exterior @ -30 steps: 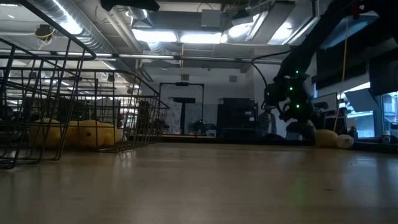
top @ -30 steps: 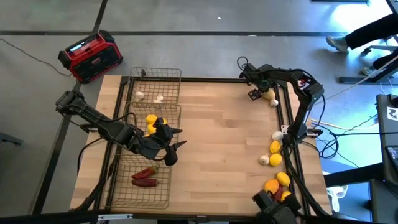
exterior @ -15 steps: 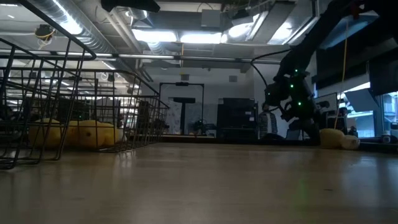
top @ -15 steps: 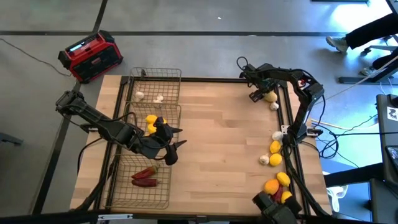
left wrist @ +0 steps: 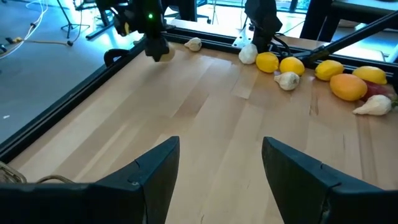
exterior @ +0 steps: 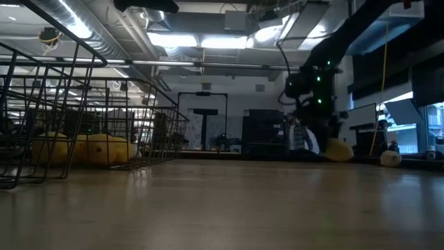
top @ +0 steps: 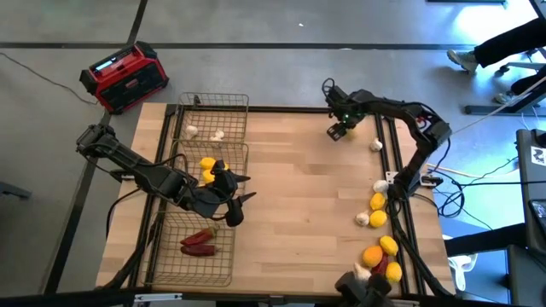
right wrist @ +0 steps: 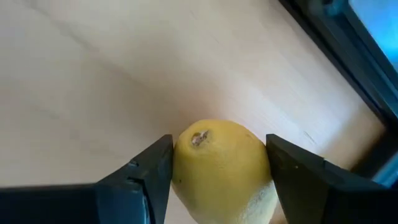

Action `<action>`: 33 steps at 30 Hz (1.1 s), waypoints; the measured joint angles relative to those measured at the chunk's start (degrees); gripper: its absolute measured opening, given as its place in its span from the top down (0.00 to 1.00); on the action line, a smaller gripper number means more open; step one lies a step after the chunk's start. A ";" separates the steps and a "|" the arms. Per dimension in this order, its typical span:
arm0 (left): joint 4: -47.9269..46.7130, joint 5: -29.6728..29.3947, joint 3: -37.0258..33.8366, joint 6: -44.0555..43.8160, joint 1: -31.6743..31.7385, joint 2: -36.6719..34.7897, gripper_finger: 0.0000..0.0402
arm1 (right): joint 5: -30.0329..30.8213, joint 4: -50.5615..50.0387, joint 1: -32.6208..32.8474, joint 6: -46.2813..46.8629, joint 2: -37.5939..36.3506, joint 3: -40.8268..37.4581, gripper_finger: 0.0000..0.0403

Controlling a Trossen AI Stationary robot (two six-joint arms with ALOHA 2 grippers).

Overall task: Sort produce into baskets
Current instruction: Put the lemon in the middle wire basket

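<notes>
Because the job is to put each kind of food in its own basket, the right gripper [top: 339, 130] has its two fingers pressed on both sides of a yellow lemon [right wrist: 222, 167], one on each side so it cannot roll out. Seen from above, this gripper is at the far side of the wooden table [top: 299, 188], well apart from the middle basket [top: 236, 152], across the bare wood. That middle basket already has yellow lemons [top: 207, 167] in it, so I think this lemon belongs there (same color, same kind). In the low view the held lemon [exterior: 338, 148] looks to be just above the wood, not resting on it.

The far basket [top: 235, 104], just beyond the middle basket, has white garlic bulbs [top: 217, 135]. The near basket [top: 171, 273], on the middle basket's other side, has red chili peppers [top: 198, 243]. So each basket has its own kind.

The left gripper [left wrist: 219, 167] waits just beside the middle basket with its fingers spread apart and nothing between them. It is pointed across the table, toward the food.

More food waits in a pile [top: 378, 223] along the table edge, well apart from the middle basket: lemons, orange fruit and garlic. One garlic bulb [top: 375, 145] lies alone near the right gripper. A red-and-black box [top: 125, 75] sits on the floor, off the table beyond the far basket.
</notes>
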 joint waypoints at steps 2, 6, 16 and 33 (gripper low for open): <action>0.00 0.00 0.00 -0.02 0.00 0.00 0.44 | -2.54 1.20 1.56 0.01 -1.53 0.00 0.45; -0.02 0.00 0.00 -0.10 0.00 0.00 0.44 | -7.97 4.36 5.00 0.14 -4.77 0.00 0.45; 0.35 -0.02 -1.24 -1.93 0.00 0.28 0.44 | -18.55 12.74 15.23 1.91 -9.41 0.00 0.45; 15.50 0.02 -10.84 -4.79 3.32 0.34 0.44 | -26.38 32.67 35.00 4.46 -11.03 0.00 0.45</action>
